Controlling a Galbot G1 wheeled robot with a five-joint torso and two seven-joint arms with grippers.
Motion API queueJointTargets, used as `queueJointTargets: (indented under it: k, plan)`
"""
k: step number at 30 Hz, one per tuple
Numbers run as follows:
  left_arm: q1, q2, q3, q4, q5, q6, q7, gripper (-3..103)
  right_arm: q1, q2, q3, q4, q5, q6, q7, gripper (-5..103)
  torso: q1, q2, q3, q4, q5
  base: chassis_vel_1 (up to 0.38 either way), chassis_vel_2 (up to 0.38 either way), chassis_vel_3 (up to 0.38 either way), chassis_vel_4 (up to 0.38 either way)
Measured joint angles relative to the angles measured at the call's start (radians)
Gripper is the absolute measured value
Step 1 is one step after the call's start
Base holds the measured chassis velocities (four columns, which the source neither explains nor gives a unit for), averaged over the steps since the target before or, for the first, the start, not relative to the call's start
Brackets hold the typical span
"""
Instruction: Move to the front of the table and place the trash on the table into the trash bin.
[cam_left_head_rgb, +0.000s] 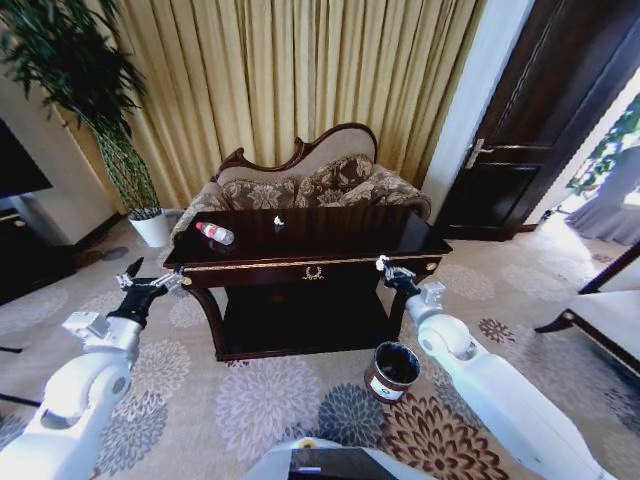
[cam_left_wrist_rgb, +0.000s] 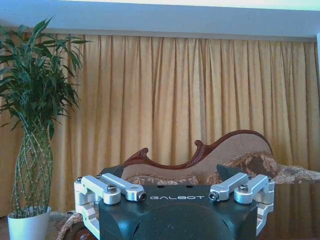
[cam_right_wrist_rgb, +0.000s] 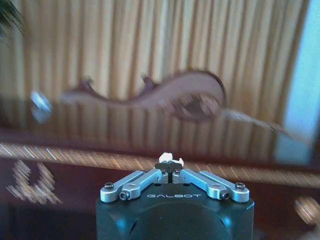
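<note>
From the head camera I see the bottle (cam_left_head_rgb: 215, 234) and a white scrap (cam_left_head_rgb: 279, 220) on the table (cam_left_head_rgb: 320, 262), the trash bin (cam_left_head_rgb: 392, 371) below right. My left gripper (cam_left_wrist_rgb: 175, 196) is spread open. My right gripper (cam_right_wrist_rgb: 171, 169) is pinched closed.

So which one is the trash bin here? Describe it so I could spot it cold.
Start at the dark table with gold trim before the sofa. On the patterned carpet by its front right leg stands the trash bin, a small round dark brown bucket. Its white label distinguishes it from the white plant pot.
</note>
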Motion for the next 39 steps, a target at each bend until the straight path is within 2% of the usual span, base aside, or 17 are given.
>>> queueJointTargets:
  k: [4, 11, 14, 17, 23, 27, 30, 31, 33, 34, 36, 37, 39]
  plan:
    - [-0.002, 0.004, -0.006, 0.001, -0.007, 0.000, 0.000, 100, -0.002, 0.021, 0.012, -0.102, -0.025, 0.003, -0.017, 0, 0.000, 0.000, 0.000, 0.0000, 0.0001, 0.000, 0.000, 0.000, 0.000]
    - [0.007, 0.011, -0.032, 0.009, -0.018, 0.001, -0.001, 100, -0.024, 0.082, 0.054, -0.353, -0.130, -0.027, -0.072, 0, 0.000, 0.000, 0.000, 0.0002, -0.0001, 0.000, 0.000, 0.000, 0.000]
    - [0.007, 0.011, -0.033, 0.010, -0.019, 0.001, -0.001, 100, -0.024, 0.091, 0.062, -0.389, -0.148, -0.026, -0.073, 0, 0.000, 0.000, 0.000, 0.0002, 0.0001, 0.000, 0.000, 0.000, 0.000]
    - [0.009, 0.014, -0.037, 0.012, -0.021, 0.001, -0.001, 100, -0.022, 0.122, 0.102, -0.511, -0.226, -0.005, -0.076, 0, 0.000, 0.000, 0.000, 0.0001, 0.0000, 0.000, 0.000, 0.000, 0.000]
    - [0.004, 0.015, -0.028, 0.016, -0.017, 0.001, -0.001, 100, -0.027, 0.148, 0.123, -0.581, -0.312, 0.008, -0.061, 0, 0.000, 0.000, 0.000, 0.0001, -0.0001, 0.000, 0.000, 0.000, 0.000]
    - [0.002, 0.015, -0.023, 0.016, -0.015, 0.001, -0.002, 100, -0.041, 0.155, 0.126, -0.575, -0.315, 0.008, -0.054, -2, 0.000, 0.000, 0.000, 0.0002, -0.0001, 0.000, 0.000, 0.000, 0.000]
    - [-0.004, 0.020, -0.017, 0.015, -0.014, 0.001, -0.004, 100, -0.058, 0.165, 0.122, -0.548, -0.324, 0.012, -0.053, 14, 0.000, 0.000, 0.000, 0.0001, -0.0003, 0.000, 0.000, 0.000, 0.000]
    - [-0.004, 0.020, -0.017, 0.015, -0.014, 0.001, -0.004, 100, -0.058, 0.165, 0.122, -0.548, -0.324, 0.012, -0.053, 14, 0.000, 0.000, 0.000, 0.0001, -0.0003, 0.000, 0.000, 0.000, 0.000]
    - [-0.004, 0.020, -0.016, 0.010, -0.014, 0.002, -0.006, 100, -0.060, 0.174, 0.118, -0.542, -0.329, 0.021, -0.051, 25, 0.000, 0.000, 0.000, 0.0001, -0.0002, 0.000, 0.000, 0.000, 0.000]
    - [-0.004, 0.020, -0.016, 0.010, -0.014, 0.002, -0.006, 100, -0.060, 0.174, 0.118, -0.542, -0.329, 0.021, -0.051, 25, 0.000, 0.000, 0.000, 0.0001, -0.0002, 0.000, 0.000, 0.000, 0.000]
    - [0.000, 0.020, -0.019, 0.007, -0.014, 0.003, -0.006, 100, -0.059, 0.183, 0.112, -0.542, -0.334, 0.029, -0.049, 37, 0.000, 0.000, 0.000, 0.0001, 0.0000, 0.000, 0.000, 0.000, 0.000]
    - [0.000, 0.020, -0.019, 0.007, -0.014, 0.003, -0.006, 100, -0.059, 0.183, 0.112, -0.542, -0.334, 0.029, -0.049, 37, 0.000, 0.000, 0.000, 0.0001, 0.0000, 0.000, 0.000, 0.000, 0.000]
    - [0.004, 0.020, -0.024, 0.006, -0.014, 0.003, -0.007, 100, -0.056, 0.188, 0.109, -0.542, -0.336, 0.037, -0.048, 47, 0.000, 0.000, 0.000, 0.0003, -0.0002, 0.000, 0.000, 0.000, 0.000]
